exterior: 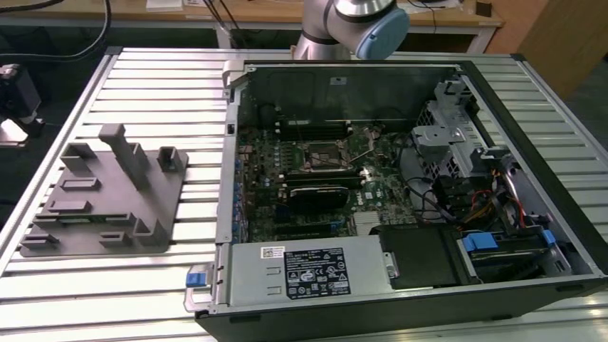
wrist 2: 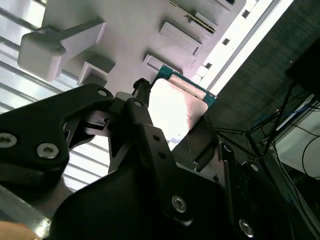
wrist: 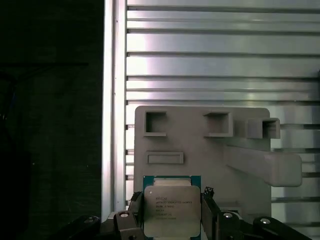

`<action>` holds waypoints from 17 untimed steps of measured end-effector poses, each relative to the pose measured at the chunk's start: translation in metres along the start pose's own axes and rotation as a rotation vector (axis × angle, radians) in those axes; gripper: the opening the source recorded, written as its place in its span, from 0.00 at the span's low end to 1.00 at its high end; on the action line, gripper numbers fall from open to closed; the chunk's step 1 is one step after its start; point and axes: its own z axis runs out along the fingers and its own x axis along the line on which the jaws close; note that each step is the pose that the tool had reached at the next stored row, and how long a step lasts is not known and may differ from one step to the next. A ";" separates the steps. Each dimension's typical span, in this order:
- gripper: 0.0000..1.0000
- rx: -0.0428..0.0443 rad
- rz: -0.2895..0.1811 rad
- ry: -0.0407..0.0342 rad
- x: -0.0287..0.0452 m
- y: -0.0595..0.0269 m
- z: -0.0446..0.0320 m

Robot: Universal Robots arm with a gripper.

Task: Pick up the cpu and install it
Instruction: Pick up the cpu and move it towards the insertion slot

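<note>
While the pincer is clamped on the cpu, a finger at each side edge, the chip's silver top faces the first wrist view, over the grey fixture tray. In the exterior view, that tray lies on the slatted worktop, at nine o'clock from the open computer case.

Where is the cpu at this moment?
In the first wrist view the cpu is clamped in the claw, held above the grey fixture tray on the ribbed metal table.
</note>
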 end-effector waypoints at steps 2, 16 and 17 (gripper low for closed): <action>0.55 -0.0002 0.000 -0.0002 -0.0002 0.0004 -0.0055; 0.55 -0.0013 0.000 -0.0016 -0.0014 0.0032 -0.0433; 0.55 -0.0014 0.000 -0.0018 -0.0015 0.0034 -0.0457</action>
